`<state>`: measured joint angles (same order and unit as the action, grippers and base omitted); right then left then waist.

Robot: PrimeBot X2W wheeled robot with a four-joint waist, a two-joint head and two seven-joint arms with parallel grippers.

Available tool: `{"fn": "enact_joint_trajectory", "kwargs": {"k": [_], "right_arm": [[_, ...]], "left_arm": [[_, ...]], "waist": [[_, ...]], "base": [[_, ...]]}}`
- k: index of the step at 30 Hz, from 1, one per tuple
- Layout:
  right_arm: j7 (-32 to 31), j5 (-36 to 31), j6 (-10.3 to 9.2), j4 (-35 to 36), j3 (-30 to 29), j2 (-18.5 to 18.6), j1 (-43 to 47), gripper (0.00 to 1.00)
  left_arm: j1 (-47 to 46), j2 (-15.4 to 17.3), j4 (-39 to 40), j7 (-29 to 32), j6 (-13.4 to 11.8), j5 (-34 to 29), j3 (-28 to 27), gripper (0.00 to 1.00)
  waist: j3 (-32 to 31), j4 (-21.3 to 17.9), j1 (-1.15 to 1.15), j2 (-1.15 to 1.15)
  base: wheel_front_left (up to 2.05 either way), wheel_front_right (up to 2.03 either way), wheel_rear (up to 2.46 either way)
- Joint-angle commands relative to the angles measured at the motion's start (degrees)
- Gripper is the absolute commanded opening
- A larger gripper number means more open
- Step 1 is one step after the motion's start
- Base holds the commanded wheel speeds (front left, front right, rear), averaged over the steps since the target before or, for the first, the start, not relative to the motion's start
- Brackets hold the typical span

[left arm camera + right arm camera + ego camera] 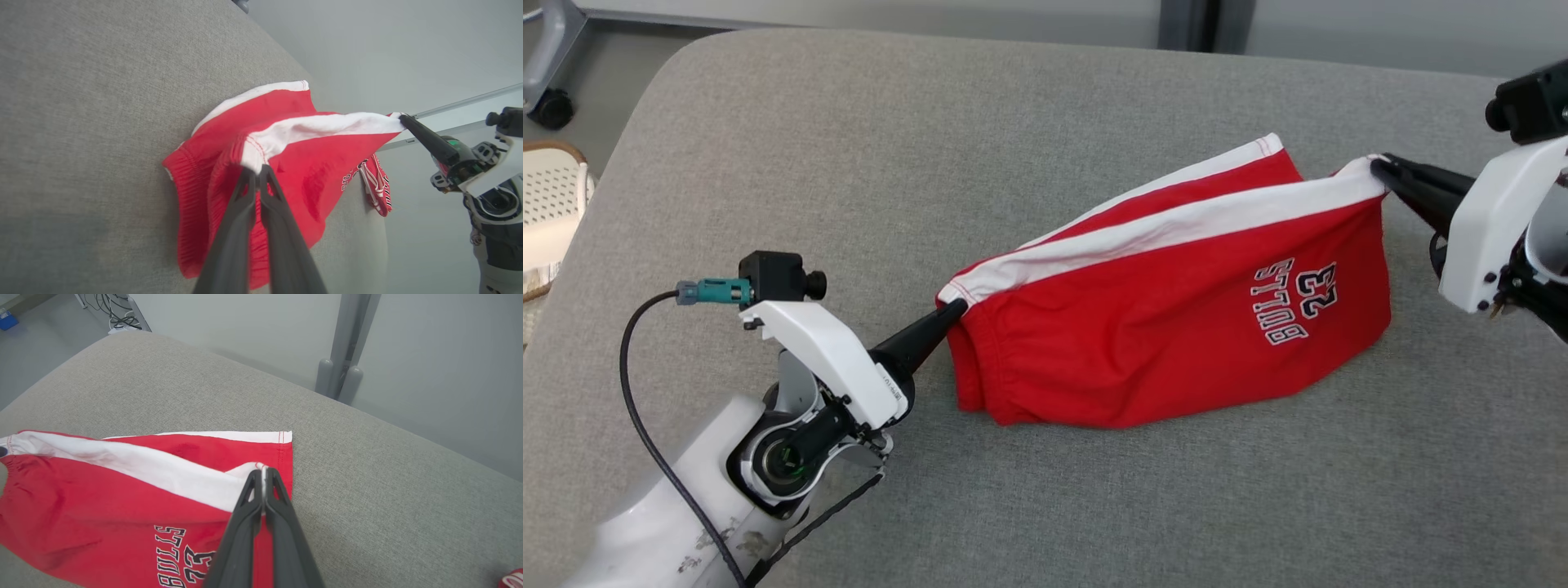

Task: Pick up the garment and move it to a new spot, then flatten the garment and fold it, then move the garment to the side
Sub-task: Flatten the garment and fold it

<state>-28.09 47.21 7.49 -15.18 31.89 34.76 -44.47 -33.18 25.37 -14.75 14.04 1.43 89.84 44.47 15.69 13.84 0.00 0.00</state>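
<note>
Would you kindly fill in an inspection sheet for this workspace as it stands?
surface: grey padded top.
job's things: red shorts, white-striped edge lifted between the tools, rest lying on the top.
clutter: small red-and-white item, unidentifiable.
tools: left tool and right tool both shut on the stripe's ends.
cables: black cable along the left arm; loose cables on the floor.
surroundings: castor wheel, white perforated object, grey post.

A lab-like test room: bare pale grey wall panels (408,355), tangled black floor cables (116,316), a grey fabric-covered padded table (1013,122).
</note>
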Motion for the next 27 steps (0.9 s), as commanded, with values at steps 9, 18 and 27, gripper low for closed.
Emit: {"fn": "enact_joint_trajectory", "kwargs": {"k": [9,18,27], "right_arm": [[4.3,-1.8,0.01,-5.7,5.2,1.8,-10.3,0.00],[8.0,-1.8,0.01,-11.1,9.7,2.4,-16.0,0.00],[10.3,0.3,0.00,-17.3,13.0,1.6,-18.8,1.00]], "left_arm": [[-5.3,-5.3,-6.3,-1.5,2.6,-1.7,0.3,0.00],[-8.0,-8.6,-9.8,-2.2,4.5,-2.5,0.8,0.00],[-10.3,-11.0,-12.5,-2.9,5.7,-3.7,1.5,0.14]], "waist": [[6.3,4.4,0.00,0.00],[9.1,6.6,0.00,0.00],[10.7,7.5,0.00,0.00]], "base": [[0.00,0.00,0.00],[0.00,0.00,0.00],[0.00,0.00,0.00]]}}
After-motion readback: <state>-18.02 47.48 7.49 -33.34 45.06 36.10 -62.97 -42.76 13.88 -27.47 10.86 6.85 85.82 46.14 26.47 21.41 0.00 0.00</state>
